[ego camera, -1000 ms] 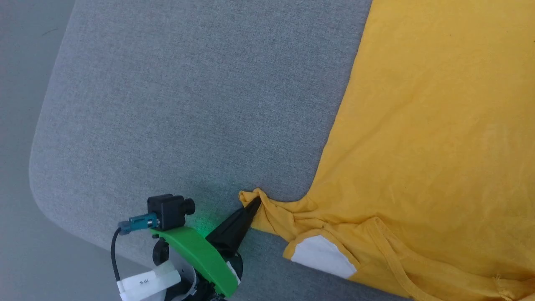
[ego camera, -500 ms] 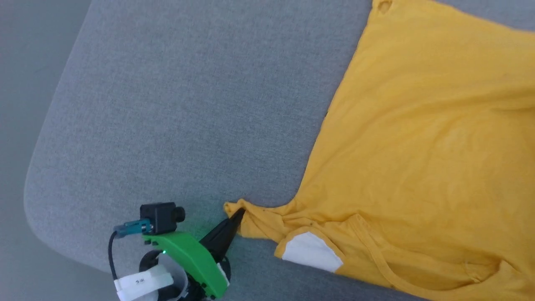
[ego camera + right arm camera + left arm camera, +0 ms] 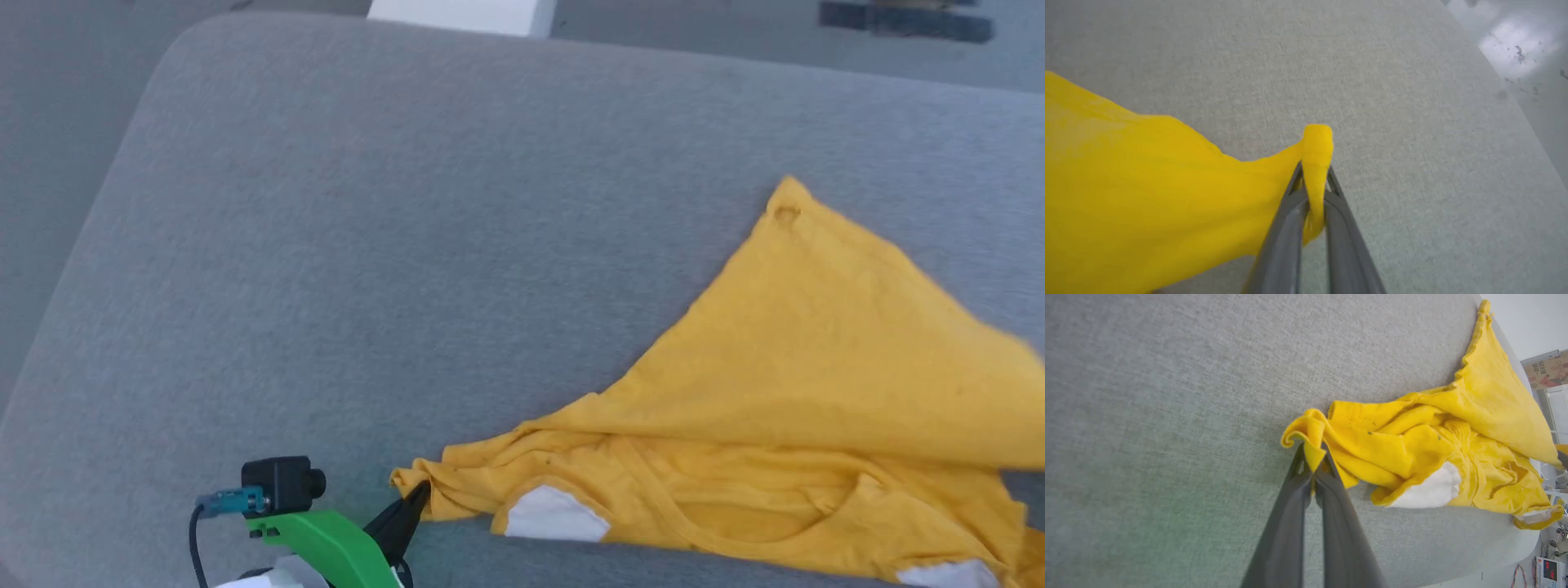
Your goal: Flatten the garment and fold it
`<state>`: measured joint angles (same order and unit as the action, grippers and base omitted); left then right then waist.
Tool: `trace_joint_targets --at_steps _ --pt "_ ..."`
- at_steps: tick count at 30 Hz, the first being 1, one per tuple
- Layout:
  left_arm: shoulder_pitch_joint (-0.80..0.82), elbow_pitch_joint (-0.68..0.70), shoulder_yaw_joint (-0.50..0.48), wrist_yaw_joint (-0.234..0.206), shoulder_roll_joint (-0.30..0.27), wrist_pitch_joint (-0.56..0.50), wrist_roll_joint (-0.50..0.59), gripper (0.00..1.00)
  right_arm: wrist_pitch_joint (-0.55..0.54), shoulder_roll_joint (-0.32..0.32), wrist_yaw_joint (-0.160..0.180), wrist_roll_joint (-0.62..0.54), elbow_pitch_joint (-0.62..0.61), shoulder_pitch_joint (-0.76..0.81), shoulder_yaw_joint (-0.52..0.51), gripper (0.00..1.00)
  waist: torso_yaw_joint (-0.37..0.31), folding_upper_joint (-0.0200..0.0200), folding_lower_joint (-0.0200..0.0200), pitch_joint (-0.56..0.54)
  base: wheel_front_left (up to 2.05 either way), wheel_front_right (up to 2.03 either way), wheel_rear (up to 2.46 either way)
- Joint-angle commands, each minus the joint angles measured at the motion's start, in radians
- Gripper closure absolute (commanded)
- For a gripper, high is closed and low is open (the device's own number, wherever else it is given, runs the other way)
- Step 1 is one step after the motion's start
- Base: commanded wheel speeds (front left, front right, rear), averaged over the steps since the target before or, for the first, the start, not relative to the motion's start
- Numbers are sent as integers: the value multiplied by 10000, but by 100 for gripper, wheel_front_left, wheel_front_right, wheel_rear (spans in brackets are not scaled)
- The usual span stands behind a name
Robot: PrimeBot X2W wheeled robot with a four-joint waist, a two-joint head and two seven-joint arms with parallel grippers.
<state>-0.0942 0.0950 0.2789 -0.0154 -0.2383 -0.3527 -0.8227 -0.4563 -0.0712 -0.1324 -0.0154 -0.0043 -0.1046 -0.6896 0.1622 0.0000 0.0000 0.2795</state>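
The garment (image 3: pixel 816 384) is lying in the lower right of the head view on the grey padded table (image 3: pixel 408 245). It is bunching into a rough triangle whose peak is pointing toward the upper right, with a white patch (image 3: pixel 555 516) showing along its lower edge.

To my eye it is nowhere near flat. Layers are draping over one another and the near edge is rumpling, so the spreading looks only begun and no fold is made yet.

At the lower left of that view the left gripper (image 3: pixel 418 492) is pinching the garment's leftmost tip. The left wrist view is giving that grip up close. The left gripper (image 3: pixel 1312 457) is clamping tight on a curled yellow hem, the garment (image 3: pixel 1412 449) is heaping in creases toward the right of the frame, and a cardboard box (image 3: pixel 1549 369) is standing at the upper right.

The right wrist view is adding the other end. The right gripper (image 3: pixel 1314 175) is squeezing a narrow fold, and the garment (image 3: pixel 1126 183) is sweeping off to the lower left in a smooth sheet. Pale floor (image 3: pixel 1527 49) is showing past the table's edge at the upper right.
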Motion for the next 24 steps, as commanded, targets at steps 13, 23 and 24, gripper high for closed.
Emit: trace_joint_targets --at_steps 13,23,24 --pt "-367 440 20 -350 -213 -255 -37 100 -3097 207 17 1229 1358 1318 -168 100 -1037 0 0 -1091 0 0 0" --pt "-332 494 36 -320 -238 -250 -97 100 258 206 17 1459 557 308 891 0 -918 0 0 -997 0 0 0" --pt "-309 471 36 -298 -234 -232 -105 100 654 147 17 1503 480 157 1172 0 -904 0 0 -970 0 0 0"
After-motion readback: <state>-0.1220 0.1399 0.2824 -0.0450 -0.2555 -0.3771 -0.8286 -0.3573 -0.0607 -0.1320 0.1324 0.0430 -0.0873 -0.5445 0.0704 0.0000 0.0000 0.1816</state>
